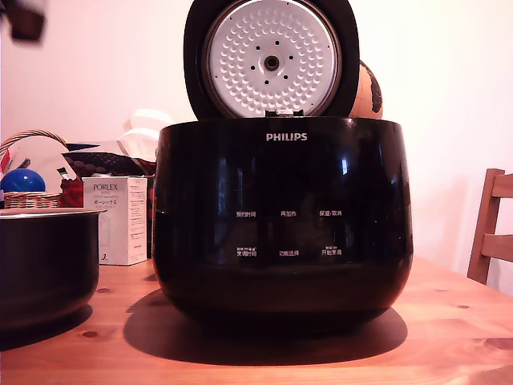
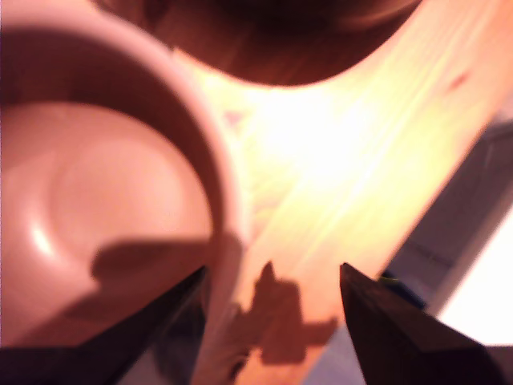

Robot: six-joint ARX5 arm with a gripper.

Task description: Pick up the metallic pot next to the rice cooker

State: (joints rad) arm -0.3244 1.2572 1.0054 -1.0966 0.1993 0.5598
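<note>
Gripper [image 2: 272, 281]: dark jaws spread wide, holding nothing — one finger over the pot's rim, one above the table.
Pot: round dark metallic pot [image 1: 44, 265] with silvery rim, at the exterior view's left.
Cooker: glossy black PHILIPS rice cooker [image 1: 282, 216] — lid raised.
Surface: wooden table [image 1: 449, 337].

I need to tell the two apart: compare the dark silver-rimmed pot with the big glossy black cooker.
The dark bowl-shaped pot with a thin silvery rim stands lower than the glossy black PHILIPS rice cooker. The pot is plain and lidless; the cooker bears white labels and has its round lid raised. Both are dark, round and upright on the wooden table.
</note>
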